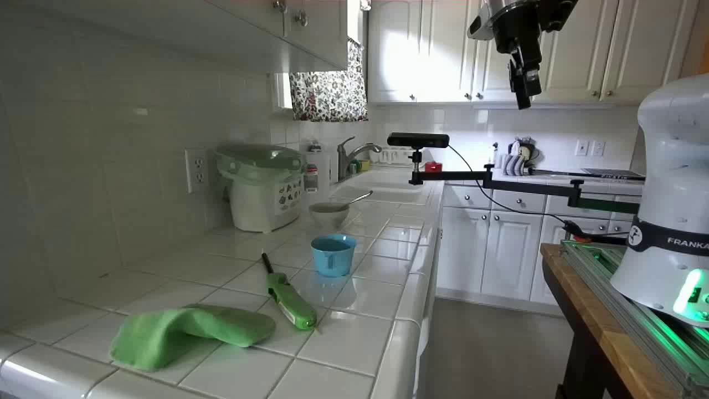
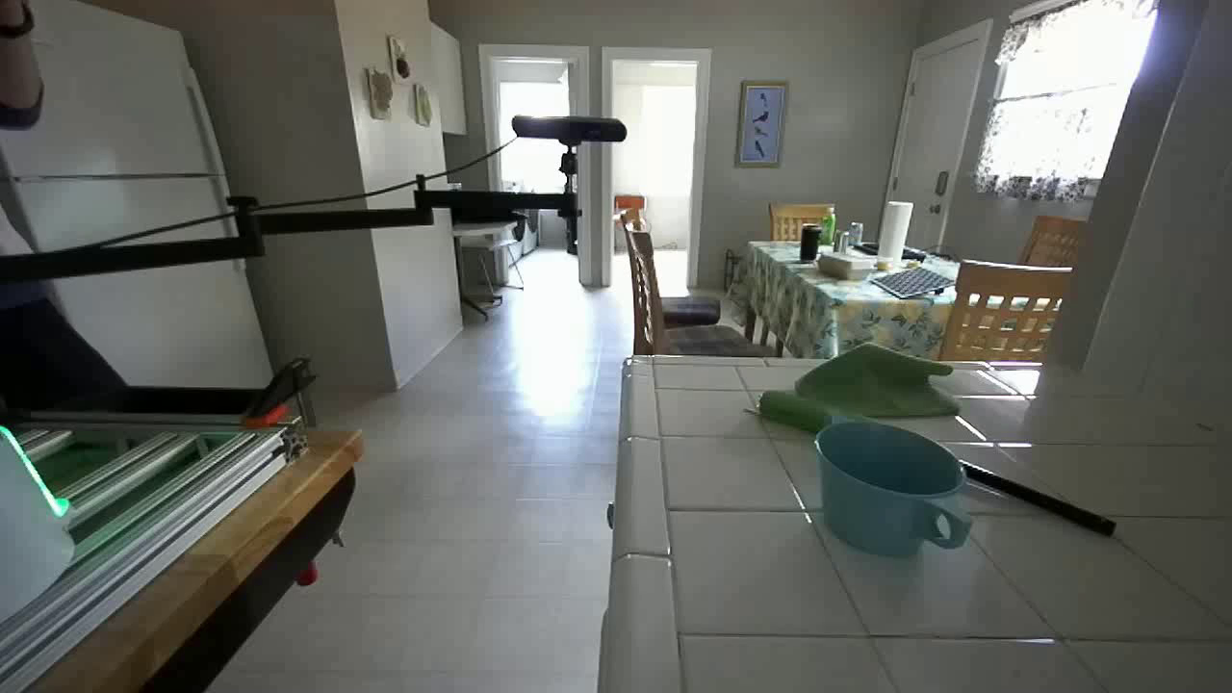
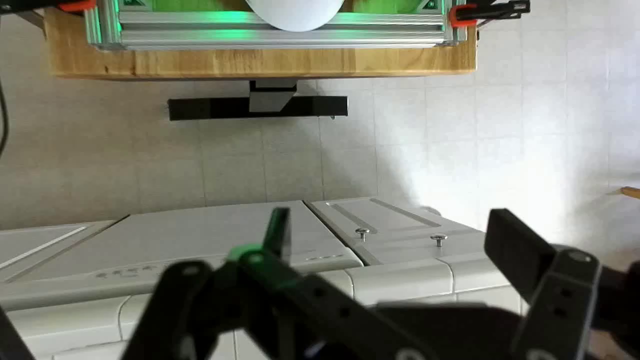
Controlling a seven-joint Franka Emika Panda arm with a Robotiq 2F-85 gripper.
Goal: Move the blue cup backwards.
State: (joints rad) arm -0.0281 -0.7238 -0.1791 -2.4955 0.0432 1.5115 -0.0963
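Note:
The blue cup (image 1: 332,257) stands upright on the white tiled counter (image 1: 343,346), near its front edge. It also stands upright in the exterior view (image 2: 881,496) with the dining table, with its handle to the right. It is out of view in the wrist view. My gripper (image 1: 524,91) hangs high in the air, well above and to the side of the counter, far from the cup. In the wrist view my gripper (image 3: 392,232) is open with its fingers wide apart and nothing between them. The gripper does not show in the exterior view with the dining table.
A green lighter (image 1: 292,302) and a green cloth (image 1: 188,332) lie near the cup. A bowl with a spoon (image 1: 329,215) and a white appliance (image 1: 260,197) stand behind it. A camera on a black arm (image 1: 418,140) juts out from the robot's wooden table (image 1: 587,299).

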